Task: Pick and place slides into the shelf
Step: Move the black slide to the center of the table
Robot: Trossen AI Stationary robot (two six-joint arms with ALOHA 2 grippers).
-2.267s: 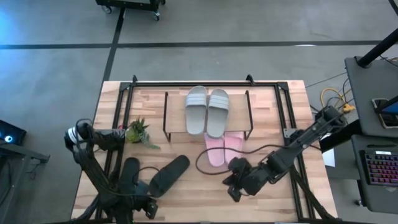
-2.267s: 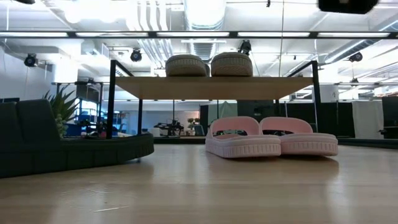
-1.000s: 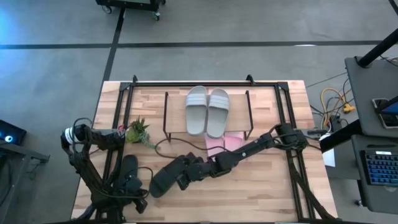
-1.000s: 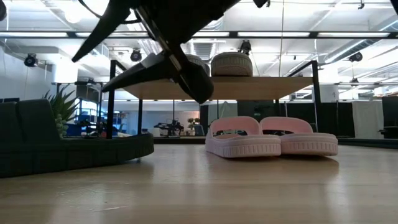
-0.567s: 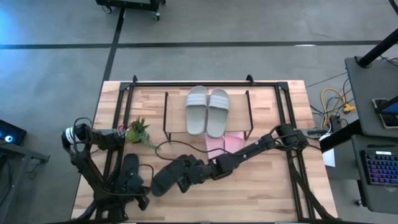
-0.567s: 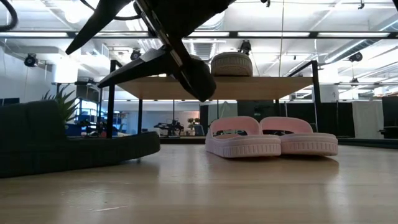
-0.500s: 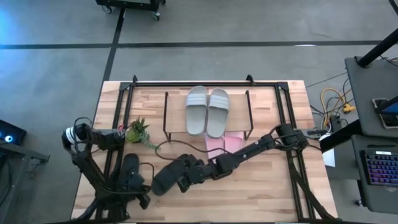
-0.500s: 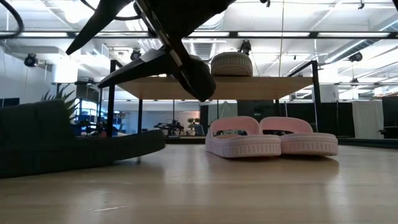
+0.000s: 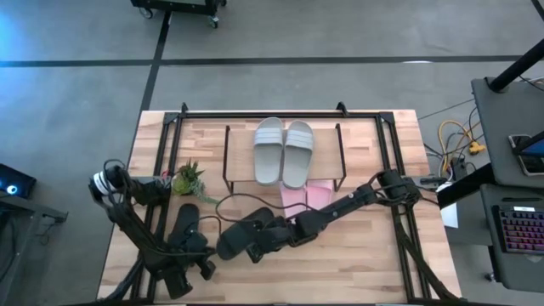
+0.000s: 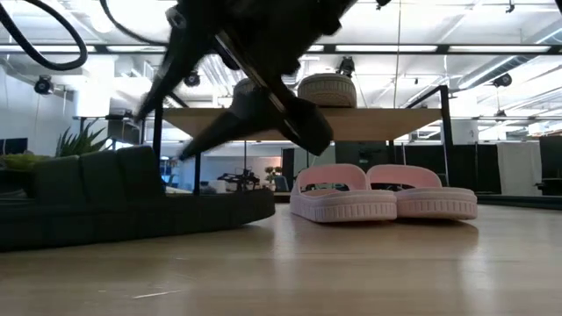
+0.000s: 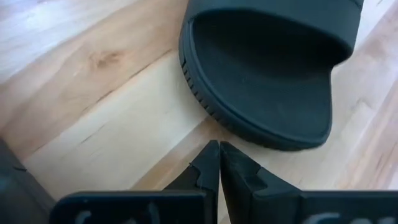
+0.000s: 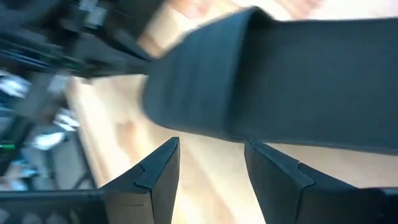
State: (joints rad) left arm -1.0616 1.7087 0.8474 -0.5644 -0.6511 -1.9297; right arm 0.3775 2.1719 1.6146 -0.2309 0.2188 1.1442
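one black slide is now lying further toward the table's middle than half a second ago, and the left gripper is sitting closer in, clenched on nothing. the right fingers are part open and empty over the black slide, which is resting on the wood. the other black slide is lying flat beneath the left arm. the grey-green slides are resting on the shelf, the pink slides beneath it.

Two grey-green slides atop the shelf, two pink slides under, two black slides nearby, one potted plant.
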